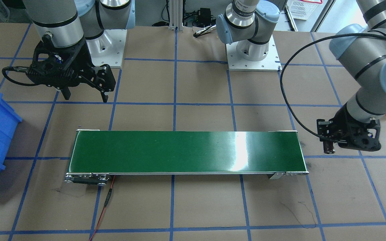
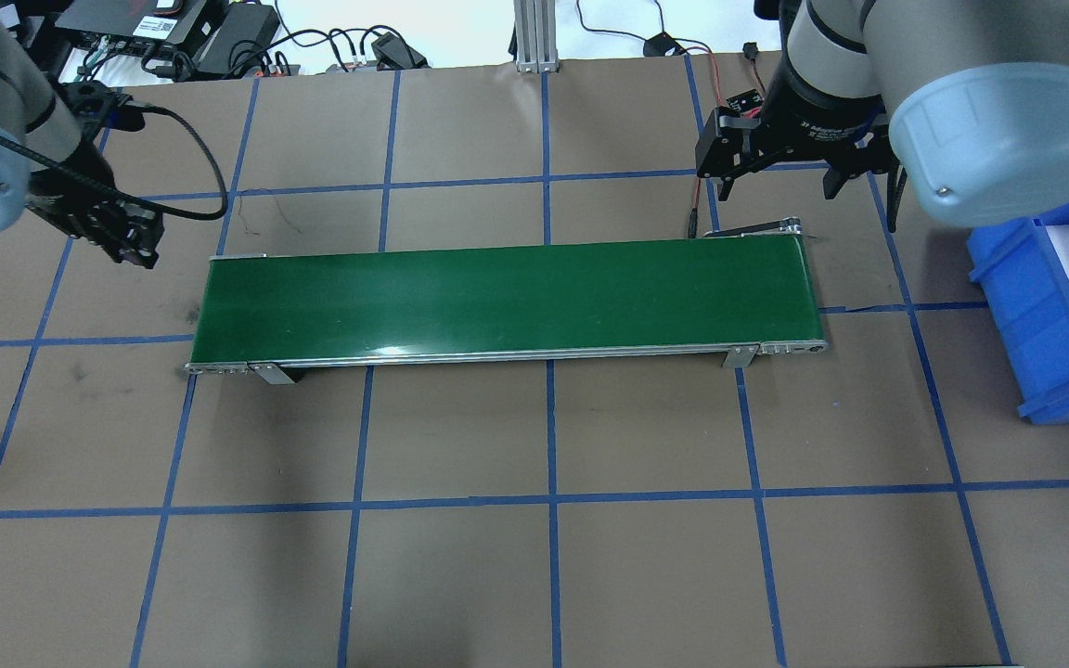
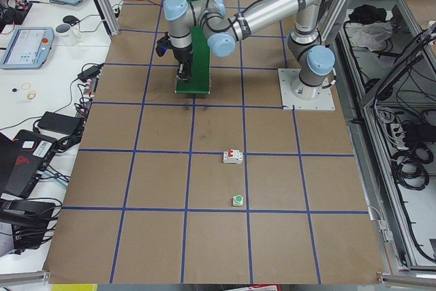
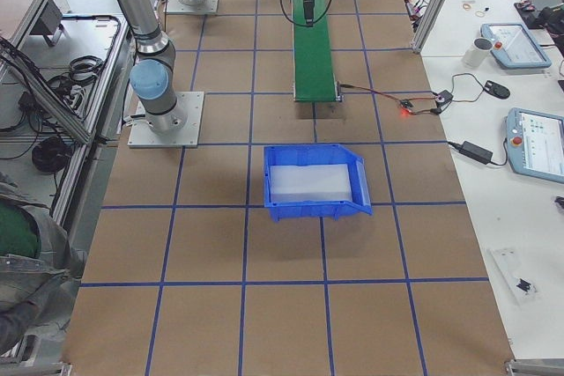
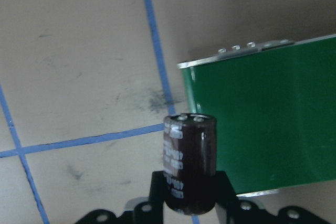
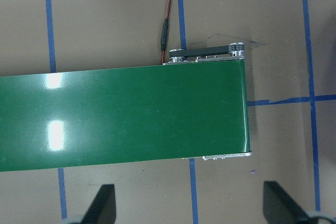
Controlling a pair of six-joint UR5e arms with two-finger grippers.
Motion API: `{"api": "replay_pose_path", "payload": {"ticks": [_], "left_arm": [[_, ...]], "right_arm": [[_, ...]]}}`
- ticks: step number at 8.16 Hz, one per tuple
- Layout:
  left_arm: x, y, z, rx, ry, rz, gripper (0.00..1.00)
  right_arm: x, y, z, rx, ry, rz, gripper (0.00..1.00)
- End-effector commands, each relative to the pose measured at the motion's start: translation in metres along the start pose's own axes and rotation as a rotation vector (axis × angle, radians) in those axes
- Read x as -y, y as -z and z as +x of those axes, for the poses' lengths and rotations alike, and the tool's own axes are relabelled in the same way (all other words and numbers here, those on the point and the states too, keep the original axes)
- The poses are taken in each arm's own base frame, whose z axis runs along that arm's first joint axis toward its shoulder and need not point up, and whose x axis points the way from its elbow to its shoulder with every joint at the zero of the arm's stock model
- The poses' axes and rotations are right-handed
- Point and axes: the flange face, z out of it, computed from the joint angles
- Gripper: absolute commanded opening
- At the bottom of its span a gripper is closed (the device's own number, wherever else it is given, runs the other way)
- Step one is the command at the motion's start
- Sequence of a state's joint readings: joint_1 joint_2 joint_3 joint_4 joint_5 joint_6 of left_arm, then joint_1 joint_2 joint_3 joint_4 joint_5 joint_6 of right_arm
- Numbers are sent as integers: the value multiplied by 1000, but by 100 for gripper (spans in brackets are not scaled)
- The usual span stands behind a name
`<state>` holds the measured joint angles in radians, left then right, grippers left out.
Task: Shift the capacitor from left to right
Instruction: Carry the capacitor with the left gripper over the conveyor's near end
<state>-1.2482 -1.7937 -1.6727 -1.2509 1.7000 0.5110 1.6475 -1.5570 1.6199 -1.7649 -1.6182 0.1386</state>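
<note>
Small, stubby, dark brown-black cylindrical capacitor (image 5: 189, 163), with pale print down its side and a lighter top end. Stands upright, gripped at its upper body between the black fingers of the left end effector (image 1: 328, 147). Held over the brown surface (image 5: 79, 51), just beside the end of the green conveyor belt (image 5: 268, 114).

Tabletop of brown paper (image 2: 460, 575), blue tape grid (image 2: 553, 502). White side bench (image 4: 529, 244) alongside: white mug (image 4: 478, 52), grey tablet (image 4: 539, 143), cables. Aluminium frame post (image 4: 429, 2).
</note>
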Motion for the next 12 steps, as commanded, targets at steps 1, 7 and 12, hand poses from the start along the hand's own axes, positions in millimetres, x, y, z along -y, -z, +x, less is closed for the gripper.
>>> {"api": "replay_pose_path", "payload": {"ticks": [1, 7, 12], "left_arm": [[18, 5, 88, -6, -49, -12, 14], [31, -16, 130, -96, 146, -25, 8], [52, -59, 133, -141, 334, -52, 6]], "right_arm": [[0, 0, 0, 0, 1, 1, 100], [0, 0, 0, 0, -1, 1, 100], [0, 0, 1, 0, -3, 1, 100]]}}
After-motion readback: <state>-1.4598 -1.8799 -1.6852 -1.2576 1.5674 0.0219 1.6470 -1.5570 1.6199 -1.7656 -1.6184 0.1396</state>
